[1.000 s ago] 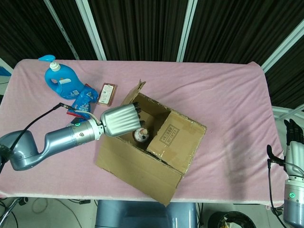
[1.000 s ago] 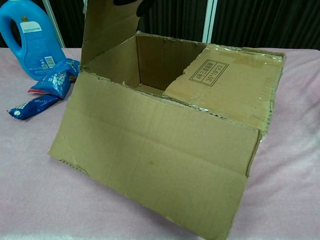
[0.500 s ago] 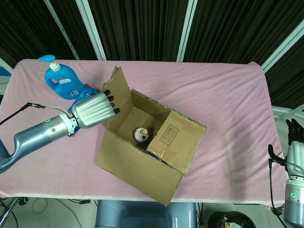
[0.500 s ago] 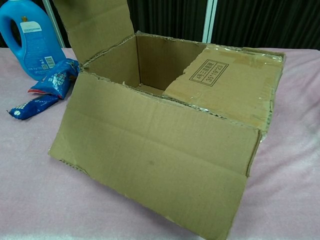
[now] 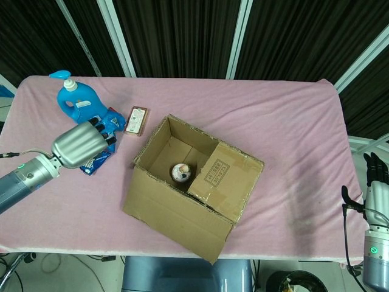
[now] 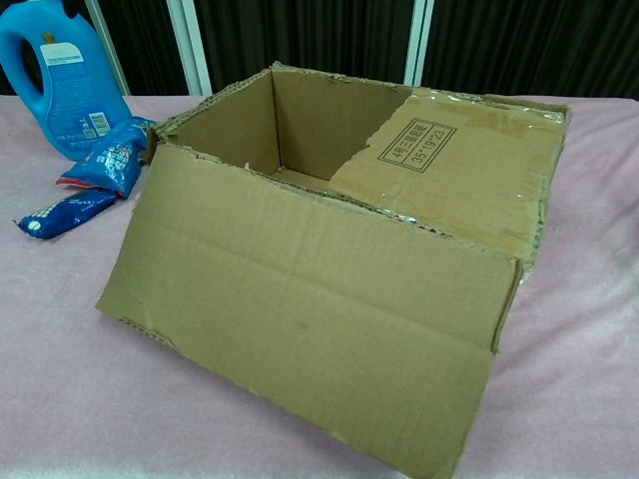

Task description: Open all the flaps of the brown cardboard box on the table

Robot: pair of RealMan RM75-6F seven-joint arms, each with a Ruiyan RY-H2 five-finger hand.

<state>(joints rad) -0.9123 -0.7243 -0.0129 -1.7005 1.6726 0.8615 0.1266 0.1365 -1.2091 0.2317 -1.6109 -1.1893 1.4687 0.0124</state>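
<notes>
The brown cardboard box [image 5: 182, 182] stands mid-table, also filling the chest view as box [image 6: 300, 319]. Its front flap [image 6: 290, 329] hangs outward and down. The right-hand flap with the printed label [image 5: 222, 176] still lies folded over the opening, seen too as flap [image 6: 439, 150]. The left flap is folded down outside and hidden. A small round object [image 5: 180, 172] lies inside. My left hand [image 5: 82, 144] hovers left of the box, apart from it, holding nothing. My right hand [image 5: 377, 182] hangs off the table's right edge, fingers up and empty. Neither hand shows in the chest view.
A blue detergent bottle [image 5: 76, 100] stands at the back left, shown too as bottle [image 6: 55, 80]. A blue snack packet [image 6: 100, 170] lies beside it, under my left hand. A small brown carton [image 5: 136, 120] lies behind the box's left corner. Pink cloth [image 5: 292, 134] covers the table.
My left hand pushed the box's left flap outward and down, let it go, and drew back to the left. The flap no longer stands up. The right hand stayed still.
</notes>
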